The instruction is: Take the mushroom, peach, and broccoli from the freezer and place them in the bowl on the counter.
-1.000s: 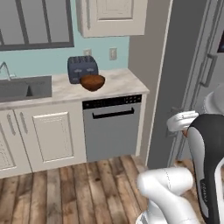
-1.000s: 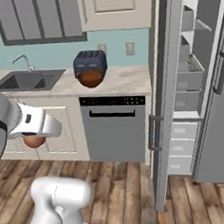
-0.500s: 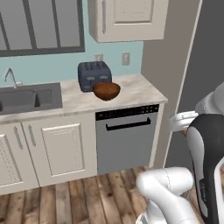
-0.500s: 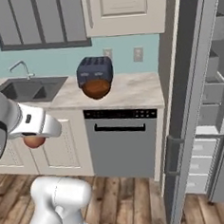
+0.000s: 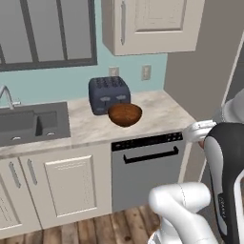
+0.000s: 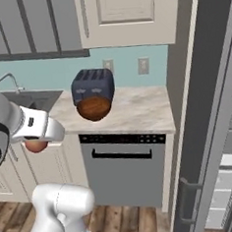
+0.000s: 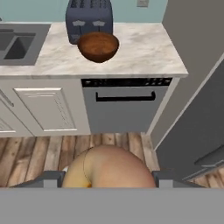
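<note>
A dark blue-grey toaster (image 7: 89, 17) stands far ahead of the gripper. Left of it lies a dark sink (image 7: 17, 43); a grey dishwasher (image 7: 124, 107) sits nearer, below.

An orange-yellow peach (image 7: 108, 168) sits clamped in the tool (image 7: 107, 178); the empty reddish-brown bowl (image 5: 125, 114) stands upright on the beige bench (image 5: 162, 114).
</note>
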